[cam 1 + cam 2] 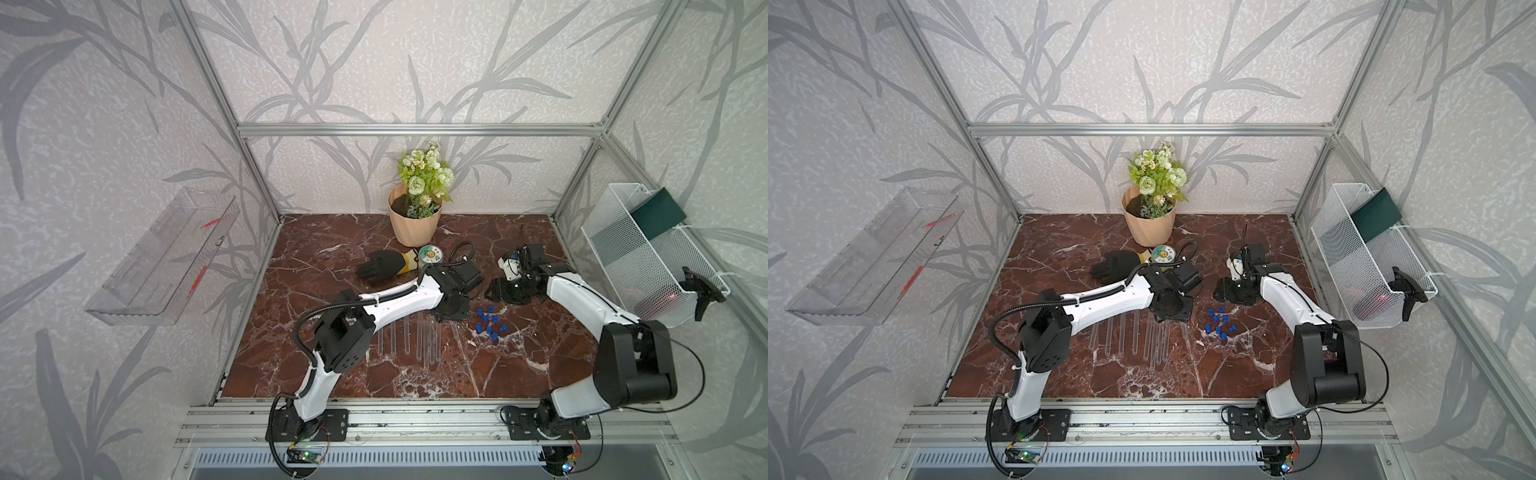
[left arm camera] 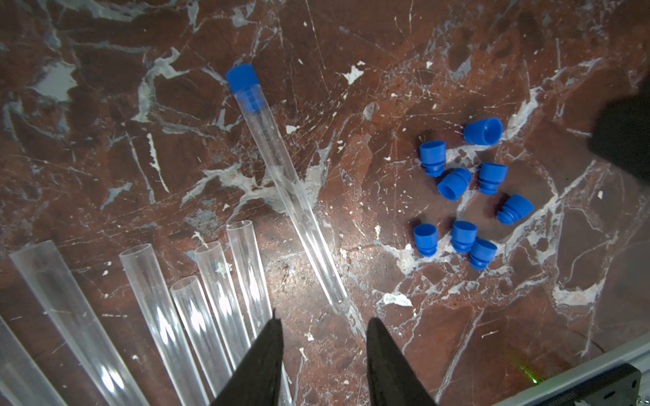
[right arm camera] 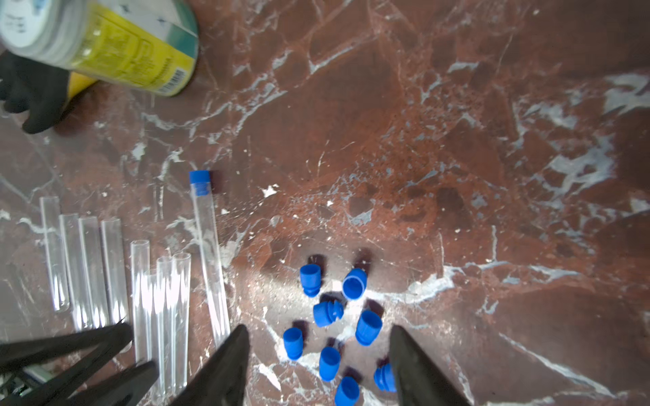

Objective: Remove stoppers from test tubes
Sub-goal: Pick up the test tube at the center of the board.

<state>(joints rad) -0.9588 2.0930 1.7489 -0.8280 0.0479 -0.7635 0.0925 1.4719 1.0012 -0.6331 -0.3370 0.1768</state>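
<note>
Several clear test tubes (image 1: 407, 336) lie side by side on the marble table, mouths open (image 2: 158, 298) (image 3: 105, 267). One more test tube (image 2: 281, 182) (image 3: 209, 253) lies apart from them with a blue stopper (image 2: 242, 82) (image 3: 199, 181) still in its mouth. Several loose blue stoppers (image 1: 489, 322) (image 2: 464, 189) (image 3: 330, 313) are scattered to its right. My left gripper (image 2: 325, 327) (image 1: 442, 318) hangs open over that tube's rounded end, nothing between its fingers. My right gripper (image 3: 318, 332) (image 1: 496, 293) stands wide open above the loose stoppers, holding nothing.
A black glove (image 1: 380, 268) and a yellow-labelled can (image 1: 429, 254) lie behind the left arm. A potted flower (image 1: 415, 220) stands at the back. A white mesh basket (image 1: 648, 257) hangs on the right wall, a clear tray (image 1: 162, 257) on the left.
</note>
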